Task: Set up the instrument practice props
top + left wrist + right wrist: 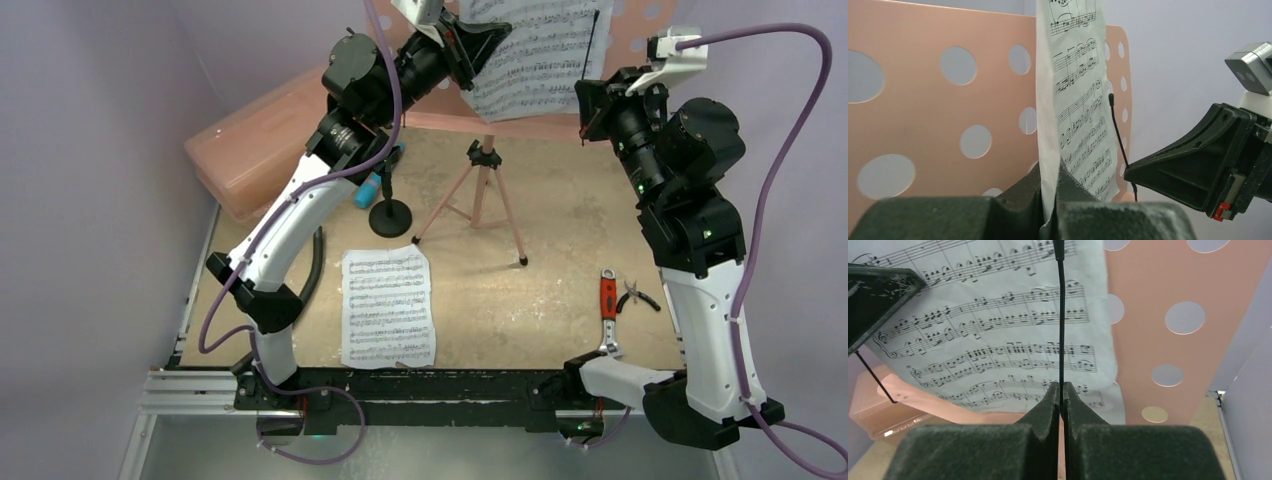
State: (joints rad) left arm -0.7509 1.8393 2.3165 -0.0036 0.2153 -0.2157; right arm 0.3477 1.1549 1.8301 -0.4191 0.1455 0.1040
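Observation:
The pink perforated music stand (632,30) stands on tripod legs (480,200) at the back. One sheet-music page (540,50) stands against its desk. My left gripper (490,40) is shut on that page's left edge, shown edge-on in the left wrist view (1073,100) between my fingertips (1050,175). My right gripper (590,112) is shut on the stand's thin black wire page holder (1061,315), which crosses in front of the page (988,325). The second page (388,305) lies flat on the table. The cyan microphone (368,188) sits in the black round-based mic stand (390,215).
A large translucent pink case (260,140) lies at the back left. A red-handled tool (607,300) and small pliers (638,295) lie at the right front. A second black wire holder (875,382) shows at the page's lower left.

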